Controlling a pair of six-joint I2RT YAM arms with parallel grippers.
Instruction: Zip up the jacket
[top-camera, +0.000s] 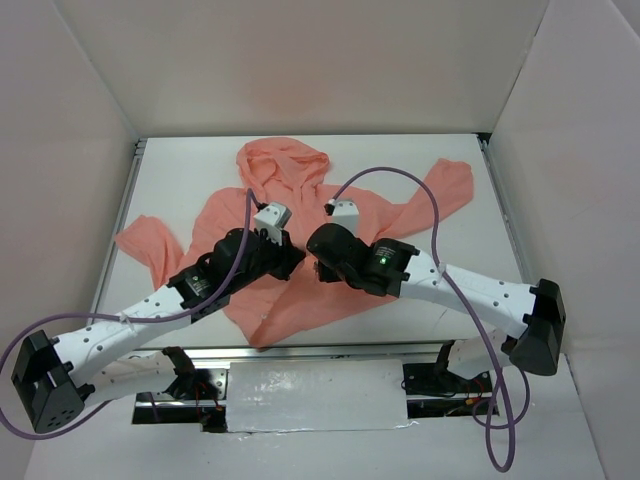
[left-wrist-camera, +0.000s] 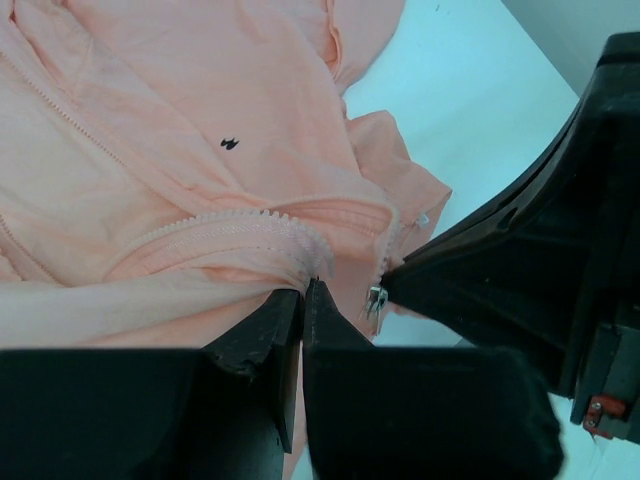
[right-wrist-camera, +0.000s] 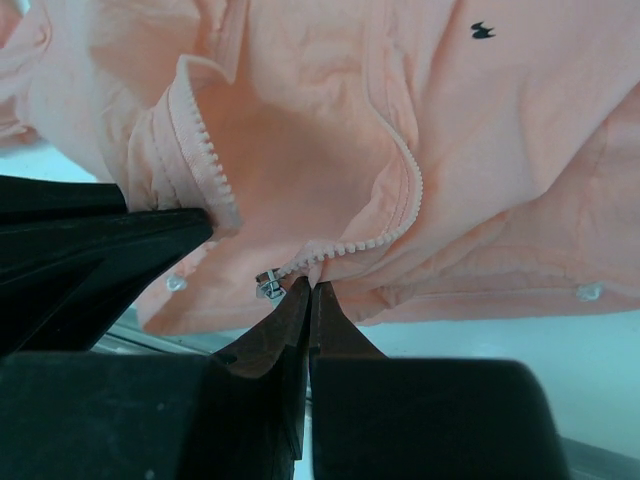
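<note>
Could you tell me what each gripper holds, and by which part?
Both pinch the jacket at its open zipper: the left gripper on one toothed edge, the right gripper on the other, beside the slider.

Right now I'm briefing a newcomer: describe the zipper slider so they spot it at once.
Find the salmon-pink hooded fabric jacket on the white table. Near its middle, between the black left claw and right claw pinching it, hangs a small zipper slider. Unlike the pink teeth around it, it is silver metal.
</note>
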